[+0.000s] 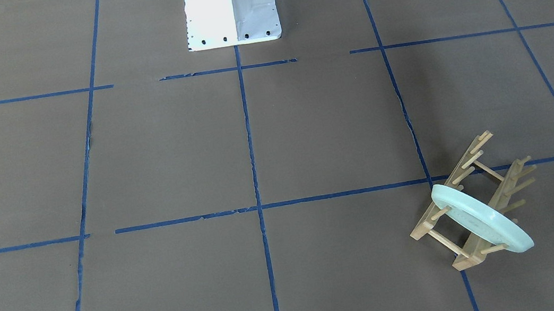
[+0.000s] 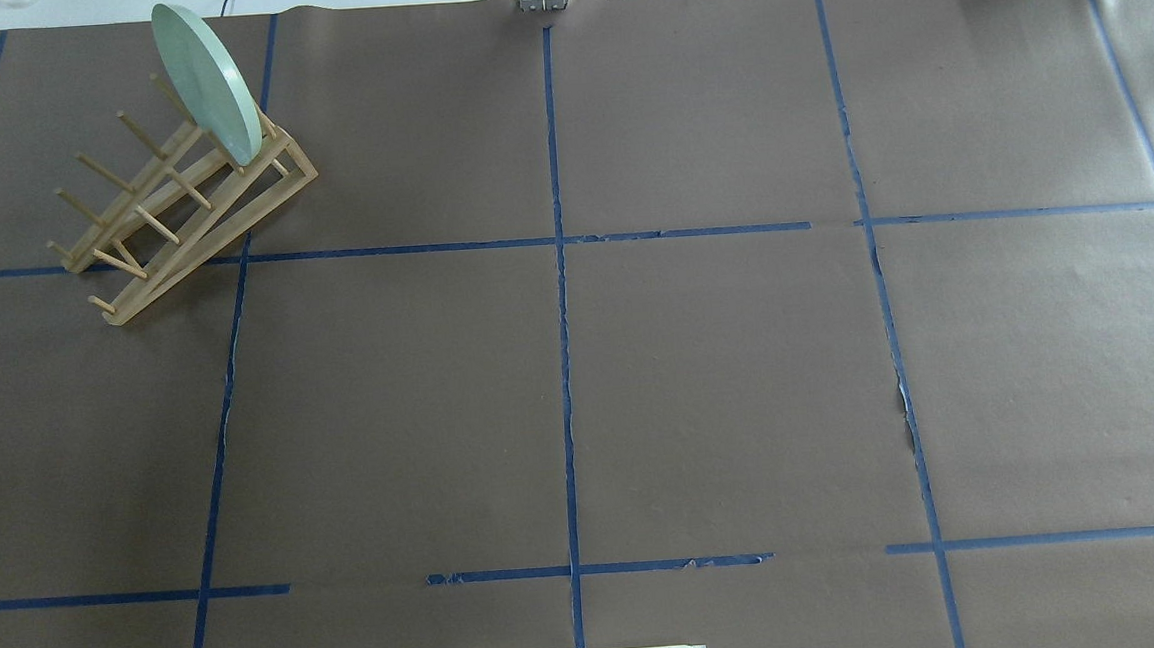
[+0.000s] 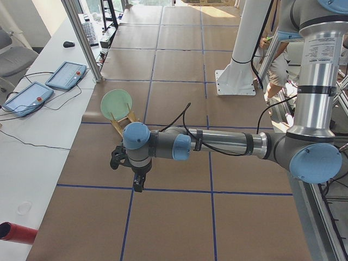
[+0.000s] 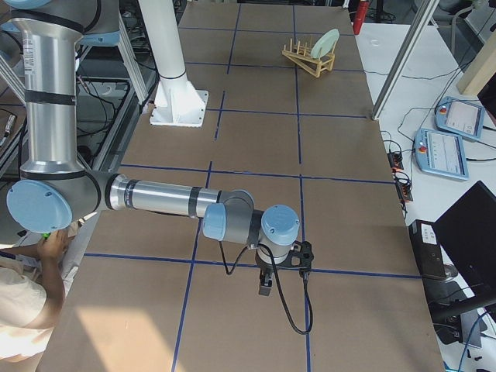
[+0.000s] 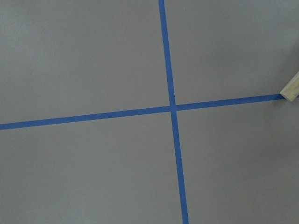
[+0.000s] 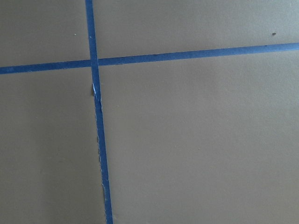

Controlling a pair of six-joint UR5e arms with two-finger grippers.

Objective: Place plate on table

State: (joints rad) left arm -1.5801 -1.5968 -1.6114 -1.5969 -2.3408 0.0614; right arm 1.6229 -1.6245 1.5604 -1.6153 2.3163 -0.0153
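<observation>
The pale mint-green plate (image 1: 481, 219) stands on edge between the pegs of a wooden peg rack (image 1: 470, 159) on the brown table (image 1: 169, 153). In the overhead view the plate (image 2: 205, 81) and rack (image 2: 180, 218) are at the far left. Both also show in the left view (image 3: 116, 102) and right view (image 4: 325, 43). My left gripper (image 3: 138, 182) hangs over the table a short way from the rack, holding nothing; it is open. My right gripper (image 4: 265, 283) hangs over the table far from the rack; it is open.
The white robot base (image 1: 231, 9) stands at the table's middle edge. A corner of the rack (image 5: 290, 89) shows at the left wrist view's right edge. Tablets (image 3: 65, 73) lie on a side bench. A person (image 4: 31, 294) is beside the right arm's base.
</observation>
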